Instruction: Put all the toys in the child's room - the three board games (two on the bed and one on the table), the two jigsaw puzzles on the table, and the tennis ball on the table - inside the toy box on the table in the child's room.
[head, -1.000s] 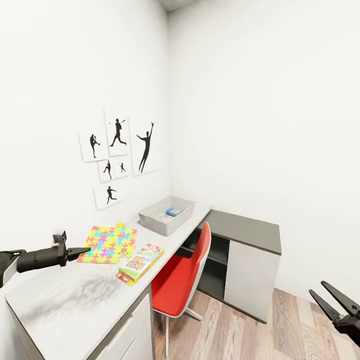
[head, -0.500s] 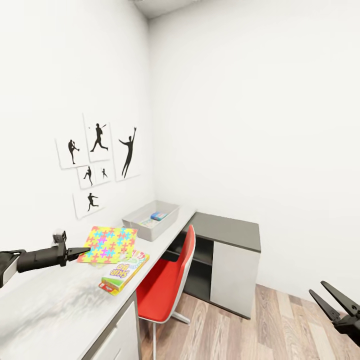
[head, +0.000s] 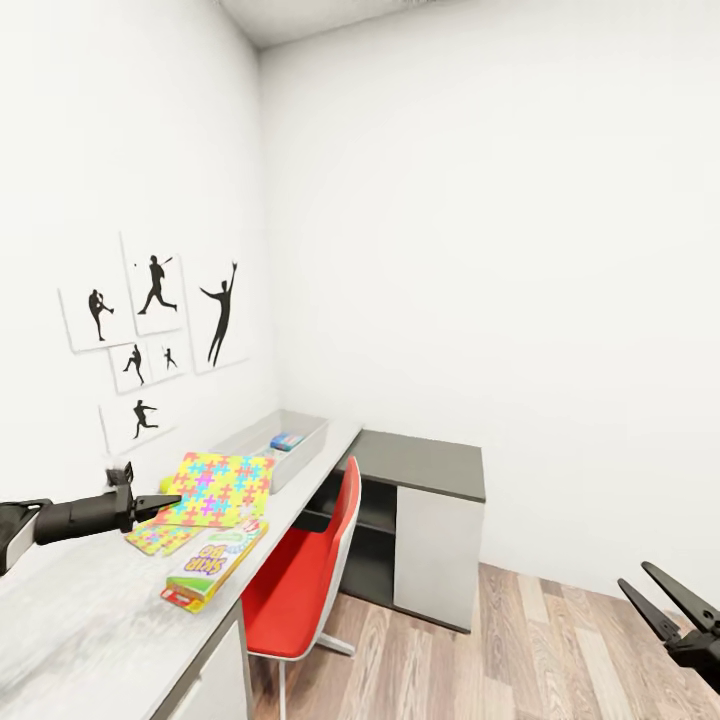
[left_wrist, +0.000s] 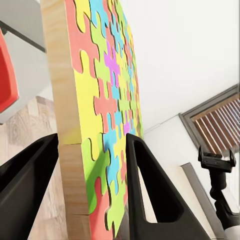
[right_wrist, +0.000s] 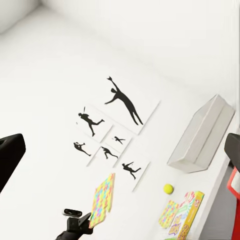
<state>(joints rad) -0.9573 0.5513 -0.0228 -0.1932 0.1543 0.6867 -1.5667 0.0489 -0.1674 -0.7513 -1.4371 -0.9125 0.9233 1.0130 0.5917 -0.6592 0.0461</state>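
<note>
- Left gripper (head: 172, 500) is clamped on the edge of one jigsaw puzzle (head: 217, 488), which it holds lifted above the table (head: 90, 620); the left wrist view shows both fingers (left_wrist: 145, 195) closed across the wooden edge and the coloured face of that puzzle (left_wrist: 102, 125).
- Right gripper (head: 668, 603) hangs low at the robot's right over the floor, jaws spread and carrying nothing.
- Risk, as I judge it: the grip sits on one corner of a thin, wide square, so the puzzle could swing or slide out between the fingers during the carry, or its far edge could catch the rim of the toy box (head: 282, 452) on the way in.
- Second jigsaw puzzle (head: 160, 538) lies flat on the table just under the held one; a low pass could drag it or nudge the board game (head: 212, 565) beside it towards the table's front edge.
- Tennis ball (right_wrist: 168, 188) sits on the table near the wall, between the puzzles and the toy box in the right wrist view; a bump would send it rolling.
- Toy box stands at the table's far end against the wall, with a small blue item already inside.
- Room: white walls, black sports-silhouette pictures (head: 150, 335) above the table, a red chair (head: 305, 570) tucked at the table, a dark-topped side cabinet (head: 425, 520) in the corner, wood-plank floor (head: 540, 650).
</note>
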